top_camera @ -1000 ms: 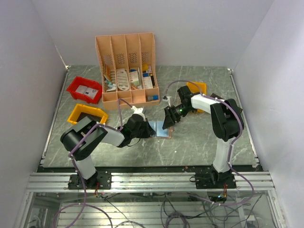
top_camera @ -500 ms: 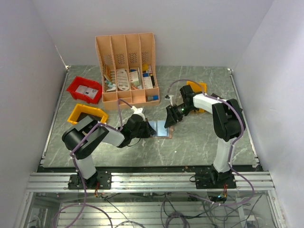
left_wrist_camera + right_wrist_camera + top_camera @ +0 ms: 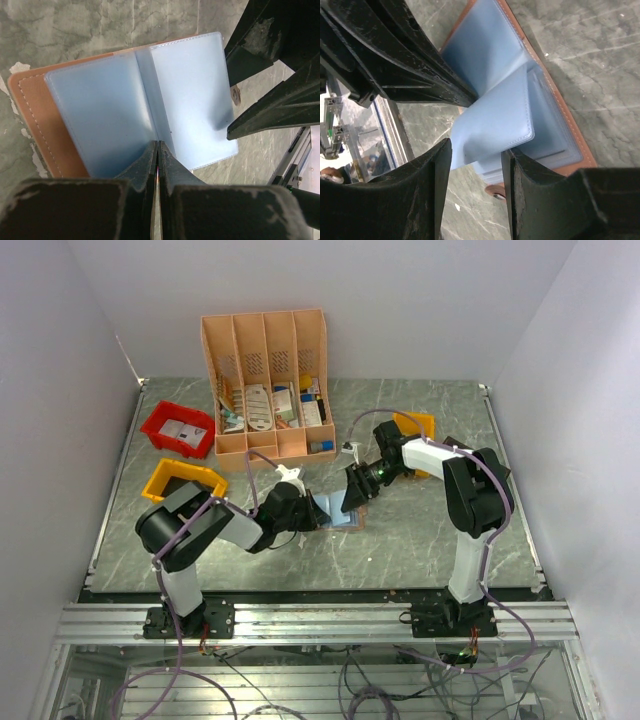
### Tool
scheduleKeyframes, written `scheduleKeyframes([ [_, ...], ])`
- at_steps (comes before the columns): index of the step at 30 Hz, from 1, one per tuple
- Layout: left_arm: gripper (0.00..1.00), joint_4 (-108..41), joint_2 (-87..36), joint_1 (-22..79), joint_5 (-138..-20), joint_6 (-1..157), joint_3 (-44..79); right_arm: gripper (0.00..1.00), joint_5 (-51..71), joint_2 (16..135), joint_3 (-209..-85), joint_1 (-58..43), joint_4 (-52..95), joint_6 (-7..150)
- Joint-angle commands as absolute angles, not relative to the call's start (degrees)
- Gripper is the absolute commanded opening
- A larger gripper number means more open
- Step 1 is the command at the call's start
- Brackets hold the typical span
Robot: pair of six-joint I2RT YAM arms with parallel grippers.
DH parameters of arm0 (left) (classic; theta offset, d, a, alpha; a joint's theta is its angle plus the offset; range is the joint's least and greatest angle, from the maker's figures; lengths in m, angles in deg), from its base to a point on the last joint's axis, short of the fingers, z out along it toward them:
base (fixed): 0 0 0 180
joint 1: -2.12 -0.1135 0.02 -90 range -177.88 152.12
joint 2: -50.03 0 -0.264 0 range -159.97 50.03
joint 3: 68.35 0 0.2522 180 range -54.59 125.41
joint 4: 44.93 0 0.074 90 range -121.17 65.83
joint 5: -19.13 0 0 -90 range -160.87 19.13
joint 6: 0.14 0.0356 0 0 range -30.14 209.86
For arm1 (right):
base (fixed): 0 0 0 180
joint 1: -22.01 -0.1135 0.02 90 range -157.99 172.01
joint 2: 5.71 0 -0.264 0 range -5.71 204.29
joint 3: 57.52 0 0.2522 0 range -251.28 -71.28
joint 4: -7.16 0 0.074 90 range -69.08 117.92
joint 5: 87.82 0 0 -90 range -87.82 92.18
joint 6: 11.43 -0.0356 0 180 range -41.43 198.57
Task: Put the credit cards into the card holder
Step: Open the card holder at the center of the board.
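The card holder [image 3: 341,513] lies open on the table, tan leather with pale blue clear pocket panels [image 3: 192,95]. My left gripper [image 3: 303,508] is shut, its tips [image 3: 158,146] pressed at the fold between two panels. A thin pale sliver shows between its fingers, just the background through the narrow gap. My right gripper [image 3: 353,496] stands open over the holder's other side. One raised pocket leaf [image 3: 495,117] lies between its fingers [image 3: 476,150], the right finger [image 3: 520,170] under the leaf's edge. No credit cards show.
A peach slotted organiser [image 3: 265,380] stands at the back. A red bin [image 3: 178,428] and a yellow bin [image 3: 183,480] sit on the left. Another yellow bin [image 3: 420,424] lies behind the right arm. The two grippers are very close together over the holder.
The right gripper has shifted slightly over the holder and come back. The left gripper has stayed shut at the fold.
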State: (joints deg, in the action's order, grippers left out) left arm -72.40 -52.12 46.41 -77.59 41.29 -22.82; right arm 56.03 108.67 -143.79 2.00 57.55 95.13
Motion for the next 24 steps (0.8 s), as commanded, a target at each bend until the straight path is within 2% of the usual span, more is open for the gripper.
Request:
scheduleKeyframes([
  [1,0.1,-71.1,-55.4,46.5,-79.9,41.6,-24.8,0.45,60.1,109.7,-143.9,1.5,56.0,94.0],
  [11,0.15,-79.8,-55.6,46.1,-81.7,38.4,-27.7,0.45,70.4,113.6,-142.5,0.5,47.6,85.9],
  [13,0.18,-82.7,-54.7,45.6,-81.6,37.5,-29.7,0.45,73.5,113.7,-141.6,0.5,44.5,83.2],
  [19,0.36,-87.6,-48.0,43.8,-81.5,36.6,-35.6,0.45,80.1,112.5,-138.5,0.3,34.5,75.7],
  [24,0.37,-86.7,-40.5,43.6,-80.7,37.9,-39.0,0.45,77.7,112.8,-137.8,-1.2,31.8,72.9],
])
